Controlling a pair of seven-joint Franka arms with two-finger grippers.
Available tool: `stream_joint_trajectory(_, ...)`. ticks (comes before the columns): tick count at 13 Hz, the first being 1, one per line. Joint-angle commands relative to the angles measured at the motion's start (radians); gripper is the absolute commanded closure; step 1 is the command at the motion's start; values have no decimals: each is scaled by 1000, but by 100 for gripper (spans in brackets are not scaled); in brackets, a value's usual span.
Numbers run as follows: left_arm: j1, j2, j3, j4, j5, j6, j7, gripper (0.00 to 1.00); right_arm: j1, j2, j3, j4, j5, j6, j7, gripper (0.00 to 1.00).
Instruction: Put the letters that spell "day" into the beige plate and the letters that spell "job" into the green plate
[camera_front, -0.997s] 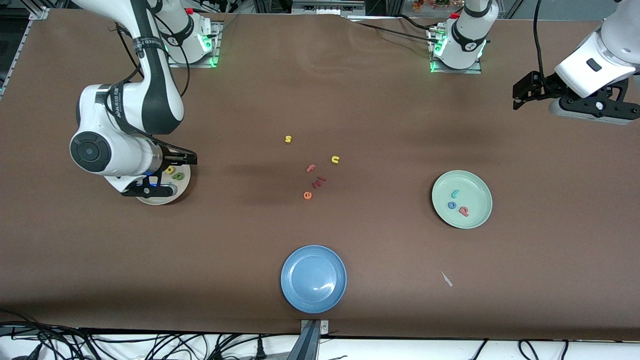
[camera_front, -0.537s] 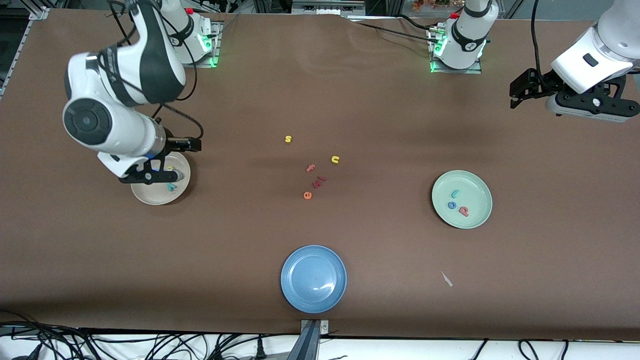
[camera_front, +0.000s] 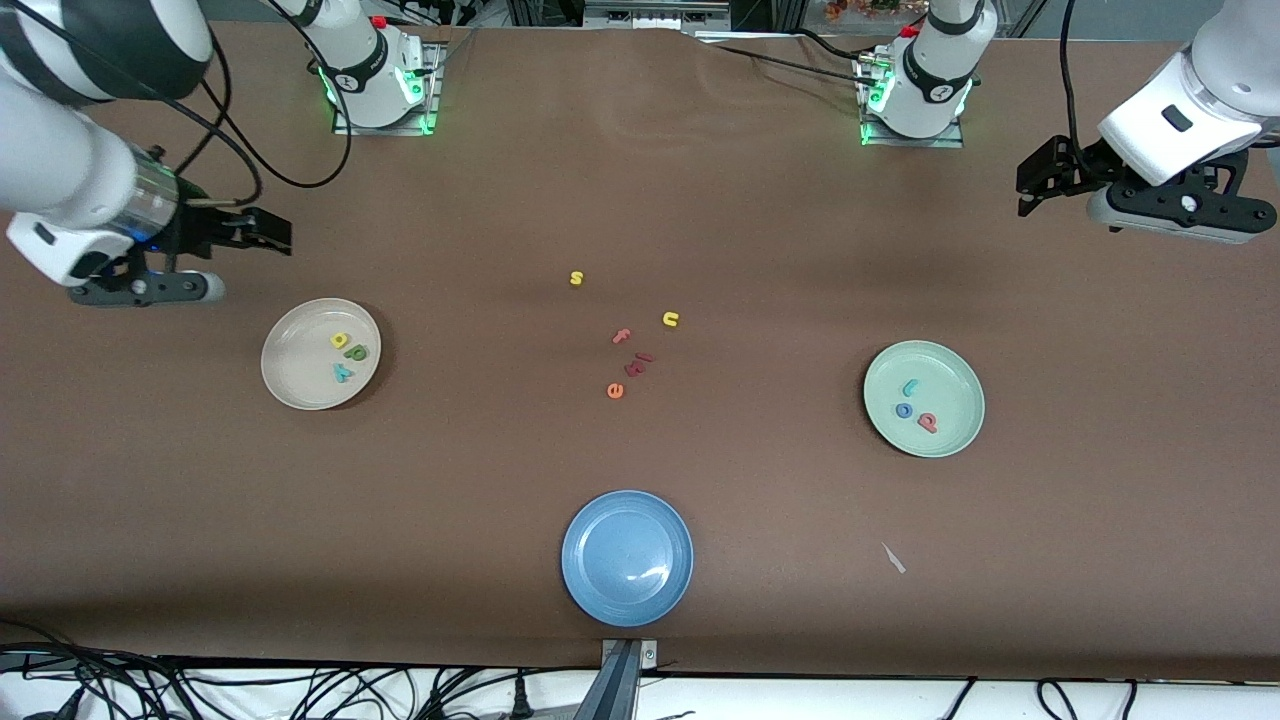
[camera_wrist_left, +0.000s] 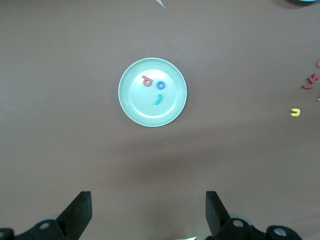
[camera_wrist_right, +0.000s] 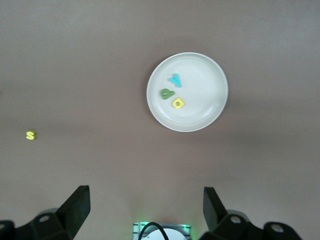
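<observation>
The beige plate (camera_front: 290, 385) lies toward the right arm's end of the table. In it are a yellow "a" (camera_front: 340, 340), a green "d" (camera_front: 356, 351) and a teal "y" (camera_front: 342, 373). The green plate (camera_front: 950, 385) lies toward the left arm's end with a teal "j" (camera_front: 910, 387), a blue "o" (camera_front: 903, 410) and a pink-red "b" (camera_front: 927, 423) in it. My right gripper (camera_front: 280, 235) hangs open and empty over bare table beside the beige plate (camera_wrist_right: 200, 115). My left gripper (camera_front: 1025, 195) is open, empty and high over the table edge, looking down on the green plate (camera_wrist_left: 145, 107).
A blue plate (camera_front: 627, 558) sits near the front edge. Loose letters lie mid-table: a yellow "s" (camera_front: 576, 278), a yellow "u" (camera_front: 670, 319), a pink "f" (camera_front: 621, 336), red pieces (camera_front: 638, 364) and an orange "e" (camera_front: 615, 390). A white scrap (camera_front: 893, 558) lies near the front.
My right gripper has risen off the beige plate and swung away toward its own end of the table, uncovering the three letters. The left gripper has drifted up slightly.
</observation>
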Motion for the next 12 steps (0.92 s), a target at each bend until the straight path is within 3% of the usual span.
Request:
stream_joint_trajectory(1,6,-9,-3,6,-16,0,-5,0,-40,-37,28,-16,-53,2,-84,0)
stream_joint_trajectory(12,4,-9,-3,6,-17,-4,-5,0,-154,-84,28,-8,-25,75,-72,0)
